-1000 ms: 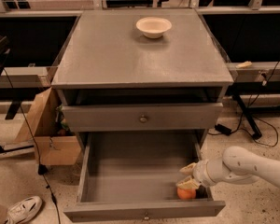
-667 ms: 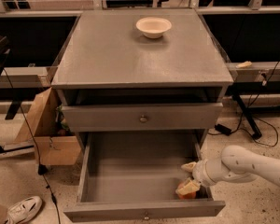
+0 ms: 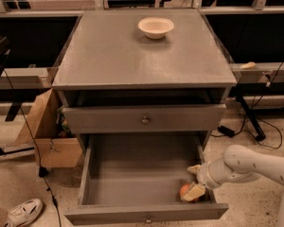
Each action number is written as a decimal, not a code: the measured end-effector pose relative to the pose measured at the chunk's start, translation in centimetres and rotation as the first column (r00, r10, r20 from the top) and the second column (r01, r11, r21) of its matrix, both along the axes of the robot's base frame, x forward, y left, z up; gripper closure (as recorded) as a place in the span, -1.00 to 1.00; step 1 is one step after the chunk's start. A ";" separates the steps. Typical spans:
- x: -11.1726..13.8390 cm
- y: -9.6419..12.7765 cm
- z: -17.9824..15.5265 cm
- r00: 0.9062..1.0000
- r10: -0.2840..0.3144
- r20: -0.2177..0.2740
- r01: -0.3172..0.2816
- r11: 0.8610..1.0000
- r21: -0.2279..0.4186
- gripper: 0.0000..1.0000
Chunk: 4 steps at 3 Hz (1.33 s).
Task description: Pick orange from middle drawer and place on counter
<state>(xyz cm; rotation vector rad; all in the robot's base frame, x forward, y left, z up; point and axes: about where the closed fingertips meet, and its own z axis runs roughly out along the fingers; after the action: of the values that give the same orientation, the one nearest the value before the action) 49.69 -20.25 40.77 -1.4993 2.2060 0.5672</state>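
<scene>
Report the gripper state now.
Gripper: open; it sits in the front-right corner of the wide grey open drawer, at the small round orange fruit.

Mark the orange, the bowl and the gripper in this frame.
orange (image 3: 184, 191): camera view, its visible left side, front right corner of the open drawer (image 3: 132, 183).
bowl (image 3: 155, 33): camera view, its front wall, far on the counter (image 3: 132, 60).
gripper (image 3: 193, 181): camera view, its front end, inside the drawer beside the orange.
</scene>
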 end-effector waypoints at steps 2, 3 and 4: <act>0.0 -0.2 -0.2 1.000 -0.003 -0.002 0.003 1.000 -0.022 -0.50; 0.0 0.0 -0.2 1.000 0.006 0.003 -0.006 0.999 -0.035 -0.54; -0.1 0.4 0.1 1.000 0.018 0.004 -0.018 0.999 -0.041 -0.56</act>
<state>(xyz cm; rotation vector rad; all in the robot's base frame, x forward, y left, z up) 49.55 -19.90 40.82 -1.5406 2.2152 0.5273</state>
